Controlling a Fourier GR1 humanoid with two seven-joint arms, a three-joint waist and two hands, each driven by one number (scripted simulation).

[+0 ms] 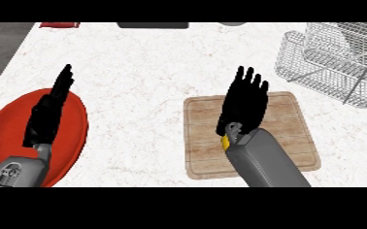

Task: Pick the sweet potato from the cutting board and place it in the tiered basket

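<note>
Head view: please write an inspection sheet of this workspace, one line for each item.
Surface: white speckled counter.
Job's things: cutting board at centre right; tiered basket of wire at far right; sweet potato partly visible.
Clutter: red plate at left; dark items at the far edge, cut off.
Hands: right hand open above the board; left hand open, resting over the plate.
Cables: nothing seen.
Surroundings: dark grey floor at upper left.
</note>
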